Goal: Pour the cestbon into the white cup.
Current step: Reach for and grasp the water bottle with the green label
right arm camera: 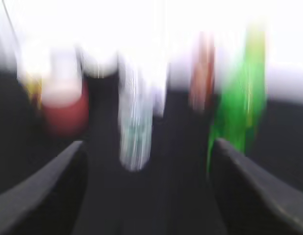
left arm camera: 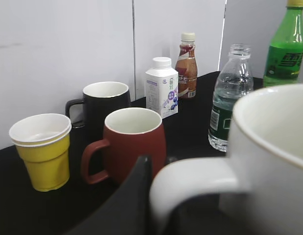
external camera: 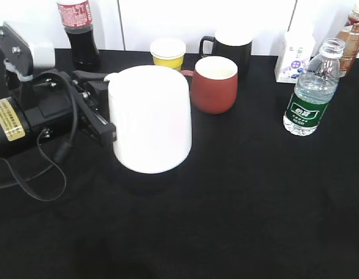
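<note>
The white cup (external camera: 149, 119) is held up in the air over the left of the black table; in the left wrist view its handle (left arm camera: 190, 178) fills the foreground. My left gripper (external camera: 104, 107) is shut on that handle, with one dark finger (left arm camera: 141, 196) showing beside it. The cestbon (external camera: 312, 93), uncapped with a dark green label, stands upright at the right; it also shows in the left wrist view (left arm camera: 230, 98). The right wrist view is motion-blurred; my right gripper (right arm camera: 149, 196) is open and empty, facing the cestbon (right arm camera: 136, 122) from a distance. It does not show in the exterior view.
A red-brown mug (external camera: 214, 84), a yellow paper cup (external camera: 168, 52) and a black mug (external camera: 232, 46) stand behind the white cup. A cola bottle (external camera: 78, 29) is at the back left. A white carton (external camera: 294, 55), a brown drink bottle (external camera: 352, 35) and a green bottle (left arm camera: 286, 44) stand near the cestbon.
</note>
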Robot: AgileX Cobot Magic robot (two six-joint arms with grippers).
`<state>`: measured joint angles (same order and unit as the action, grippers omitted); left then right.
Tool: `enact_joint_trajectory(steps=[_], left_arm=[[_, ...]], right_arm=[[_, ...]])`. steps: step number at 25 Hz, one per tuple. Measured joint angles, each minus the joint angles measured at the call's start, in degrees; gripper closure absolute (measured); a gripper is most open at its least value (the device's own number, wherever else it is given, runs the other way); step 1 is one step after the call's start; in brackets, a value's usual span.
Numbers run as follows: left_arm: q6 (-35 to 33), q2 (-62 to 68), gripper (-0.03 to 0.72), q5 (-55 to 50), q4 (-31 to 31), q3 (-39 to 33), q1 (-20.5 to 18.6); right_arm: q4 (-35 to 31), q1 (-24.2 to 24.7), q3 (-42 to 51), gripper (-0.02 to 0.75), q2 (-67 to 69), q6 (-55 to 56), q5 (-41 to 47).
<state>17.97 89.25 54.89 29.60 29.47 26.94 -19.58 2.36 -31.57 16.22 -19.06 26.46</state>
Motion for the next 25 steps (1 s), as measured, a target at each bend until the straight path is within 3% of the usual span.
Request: enact_joint_trajectory(steps=[2,6,10,12,17,25], left_arm=[[0.0,-0.05,0.63,0.0,0.0,0.0,0.0],[0.0,-0.05,0.622,-0.69,0.0,0.0,0.0],[0.0,-0.05,0.611,-1.4,0.0,0.0,0.0],[0.0,-0.05,0.608,-1.4,0.0,0.0,0.0],[0.0,-0.05,0.599,-1.4,0.0,0.0,0.0],[0.0,-0.05,0.591,-1.4,0.0,0.0,0.0]], right_arm=[[-5.49,0.0,0.0,0.153,11.09,-7.02,-14.31],[-6.94,-2.32,2.89,0.153,27.76,-8.51,-30.3],[-6.88,-20.09,10.54,0.153,41.14,-3.86,-47.69],[-6.84,-24.68,11.68,0.153,48.93,-1.43,-51.59],[-6.84,-25.12,11.81,0.104,63.25,7.51,-63.11],[-5.04,-25.19,8.84,0.097,82.61,10.87,-82.76]])
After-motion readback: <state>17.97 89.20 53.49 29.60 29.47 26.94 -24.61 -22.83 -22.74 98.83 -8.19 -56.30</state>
